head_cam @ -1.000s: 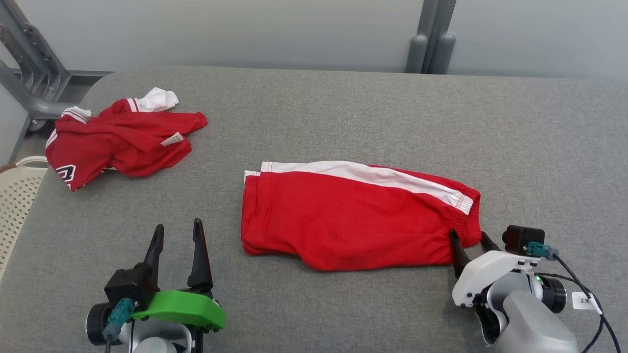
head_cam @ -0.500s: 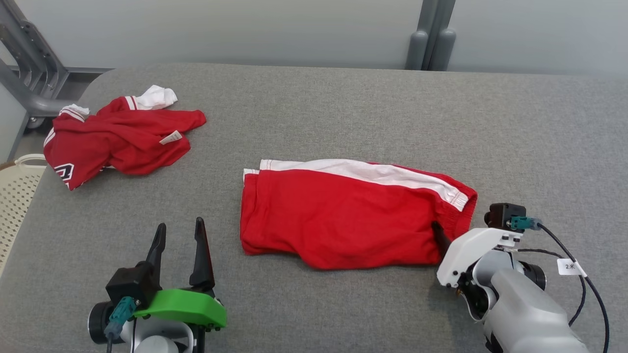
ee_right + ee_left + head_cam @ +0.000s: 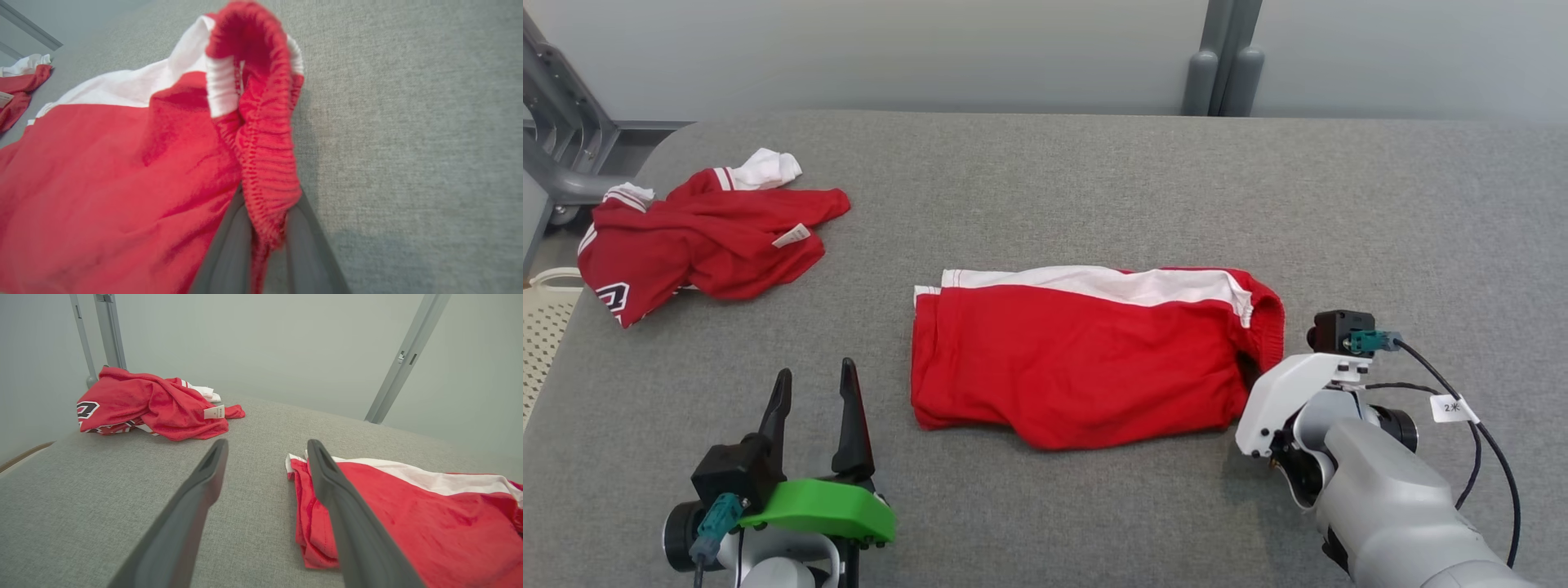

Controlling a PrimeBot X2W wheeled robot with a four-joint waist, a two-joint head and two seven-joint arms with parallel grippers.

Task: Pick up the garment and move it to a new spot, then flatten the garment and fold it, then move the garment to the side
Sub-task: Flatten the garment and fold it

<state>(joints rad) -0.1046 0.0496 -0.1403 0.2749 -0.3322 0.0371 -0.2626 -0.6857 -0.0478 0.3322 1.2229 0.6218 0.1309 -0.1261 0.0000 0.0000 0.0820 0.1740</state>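
The garment (image 3: 1078,359), red shorts with a white side stripe, lies folded flat in the middle of the grey table (image 3: 1045,180). My right gripper (image 3: 1247,380) is at its right end, shut on the ribbed red waistband (image 3: 265,163), which is bunched and lifted into a loop in the right wrist view; both dark fingers (image 3: 233,237) pinch that band. My left gripper (image 3: 815,371) stands open at the lower left, apart from the shorts' left edge (image 3: 310,522), with nothing between its fingers (image 3: 196,498).
A second red garment (image 3: 703,241) with white trim lies crumpled at the table's far left. A cream perforated basket (image 3: 543,327) sits beyond the left edge, beside a grey metal frame (image 3: 556,155). Grey posts (image 3: 1221,57) stand behind the table.
My right gripper has shut on the waistband and moved up and left, bunching the shorts' right end. The head view has shifted slightly. The left gripper stays open.
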